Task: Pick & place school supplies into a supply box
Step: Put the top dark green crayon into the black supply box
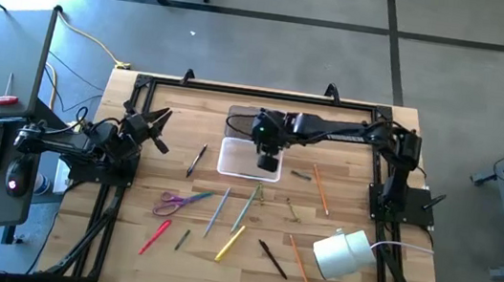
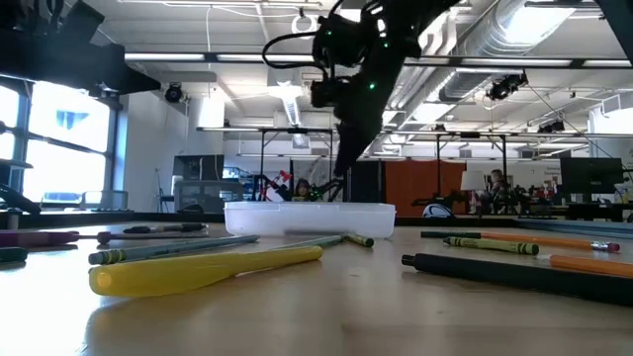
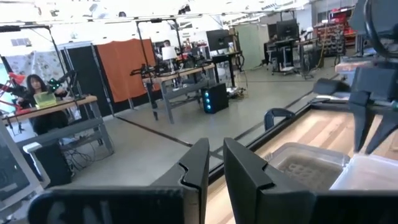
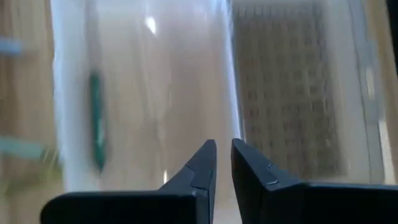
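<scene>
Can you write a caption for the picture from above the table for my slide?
Right gripper hovers over the clear supply box, pens and pencils scattered nearby.

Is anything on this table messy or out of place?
Nothing is broken or spilled. Pens and pencils and the purple scissors lie scattered at all angles outside the clear supply box. A white lamp stands by the right arm's base.

You'll find no readable text in any view except the maker's name on the right arm, no labels on the pens, no brand on the supply box (image 1: 242,155), no numbers or signs in the room behind
</scene>
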Tool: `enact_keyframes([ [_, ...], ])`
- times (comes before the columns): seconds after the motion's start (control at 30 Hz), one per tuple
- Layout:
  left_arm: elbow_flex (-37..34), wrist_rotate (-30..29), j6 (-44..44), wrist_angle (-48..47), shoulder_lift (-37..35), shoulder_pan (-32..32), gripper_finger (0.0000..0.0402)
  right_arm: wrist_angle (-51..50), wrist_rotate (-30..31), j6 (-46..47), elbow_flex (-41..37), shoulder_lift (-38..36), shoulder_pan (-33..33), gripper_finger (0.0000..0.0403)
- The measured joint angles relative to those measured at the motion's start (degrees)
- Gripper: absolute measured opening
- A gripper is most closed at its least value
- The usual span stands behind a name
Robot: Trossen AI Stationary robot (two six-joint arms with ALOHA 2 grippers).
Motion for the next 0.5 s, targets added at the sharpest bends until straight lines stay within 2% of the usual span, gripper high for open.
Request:
enact_keyframes([
  [0.23,-0.01,0.00,-2.14,-1.73,0.00,0.00,0.0085,-19.34,-0.85,5.32,1.50,-0.05,3.01,0.0079],
  [0.4,-0.01,0.02,-3.65,-1.73,0.00,0.00,0.0085,-24.21,-1.03,10.88,-0.08,-0.04,5.69,0.0118],
  [0.5,-0.01,0.09,-3.66,-1.73,0.00,0.00,0.0085,-22.61,-2.89,13.61,-3.04,-0.04,6.45,0.0130],
])
